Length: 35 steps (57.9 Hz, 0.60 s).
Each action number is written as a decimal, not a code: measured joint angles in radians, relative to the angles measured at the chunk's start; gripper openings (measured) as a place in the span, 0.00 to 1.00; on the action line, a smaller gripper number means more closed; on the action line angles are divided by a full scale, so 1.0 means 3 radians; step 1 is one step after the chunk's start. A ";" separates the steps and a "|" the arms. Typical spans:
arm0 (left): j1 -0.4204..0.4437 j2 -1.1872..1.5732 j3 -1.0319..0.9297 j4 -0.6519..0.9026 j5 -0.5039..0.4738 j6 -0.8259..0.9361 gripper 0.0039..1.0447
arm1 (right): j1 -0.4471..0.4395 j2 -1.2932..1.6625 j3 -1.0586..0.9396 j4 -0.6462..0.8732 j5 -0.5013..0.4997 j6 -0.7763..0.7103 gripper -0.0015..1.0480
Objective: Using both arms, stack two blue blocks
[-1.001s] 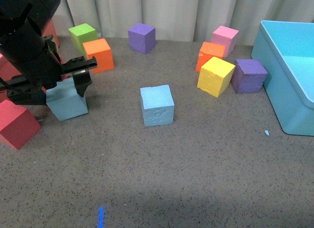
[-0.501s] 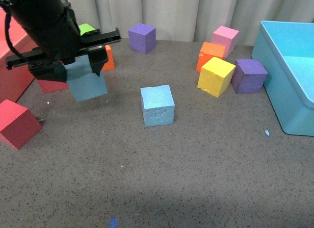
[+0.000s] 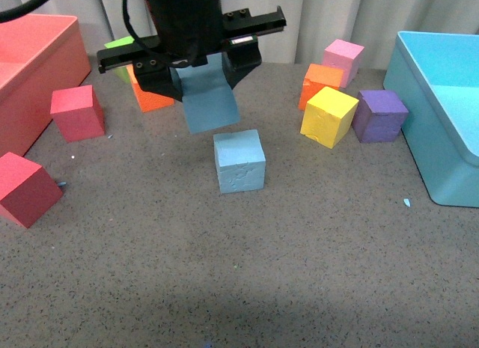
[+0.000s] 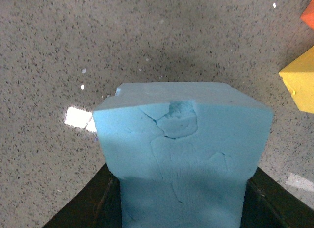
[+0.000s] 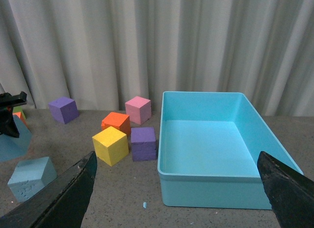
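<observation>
**Left arm carries one blue block over the other**

Grey speckled tabletop (image 3: 224, 273), backed by a pale curtain (image 3: 299, 19), holds a scatter of coloured cubes. The left gripper (image 3: 208, 82) hangs above it with its fingers clamped on the sides of the carried blue block (image 3: 211, 108), which is lifted clear of the surface and slightly tilted. This side grip leaves the underside free, which suits setting it flat on another cube.

The second blue block (image 3: 239, 162) rests on the table just below the left gripper, a little toward the robot's body and its right. The two blocks look apart, and the carried blue block is not yet squarely over its partner. In the left wrist view it fills the space between the fingers and hides whatever lies straight beneath, so alignment cannot be read there.

The right gripper (image 5: 179, 196) stands wide apart and empty, well off from both blocks, on the side of the turquoise bin (image 3: 441, 176). It seems to be waiting, perhaps to steady the base.

The step in hand is judged to be transport toward the stack. The next move calls for a small shift to centre before lowering, since soft, dented foam could tip off after an off-centre landing.
</observation>
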 joint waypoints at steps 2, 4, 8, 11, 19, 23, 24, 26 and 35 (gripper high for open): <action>-0.0022 0.0034 0.0037 -0.0042 -0.0004 -0.0039 0.45 | 0.0000 0.0000 0.0000 0.0000 0.0000 0.0000 0.91; -0.0033 0.0056 0.0060 -0.0069 -0.0010 -0.0060 0.45 | 0.0000 0.0000 0.0000 0.0000 0.0000 0.0000 0.91; -0.0076 0.0116 0.0123 -0.0136 -0.0058 -0.0131 0.45 | 0.0000 0.0000 0.0000 0.0000 0.0000 0.0000 0.91; -0.0112 0.0153 0.0173 -0.0193 -0.0066 -0.0195 0.45 | 0.0000 0.0000 0.0000 0.0000 0.0000 0.0000 0.91; -0.0187 0.0178 0.0257 -0.0320 -0.0112 -0.0380 0.45 | 0.0000 0.0000 0.0000 0.0000 0.0000 0.0000 0.91; -0.0217 0.0182 0.0272 -0.0341 -0.0113 -0.0421 0.45 | 0.0000 0.0000 0.0000 0.0000 0.0000 0.0000 0.91; -0.0228 0.0183 0.0276 -0.0346 -0.0112 -0.0430 0.45 | 0.0000 0.0000 0.0000 0.0000 0.0000 0.0000 0.91; -0.0239 0.0187 0.0282 -0.0350 -0.0108 -0.0441 0.45 | 0.0000 0.0000 0.0000 0.0000 0.0000 0.0000 0.91; -0.0304 0.0234 0.0324 -0.0371 -0.0103 -0.0497 0.45 | 0.0000 0.0000 0.0000 0.0000 0.0000 0.0000 0.91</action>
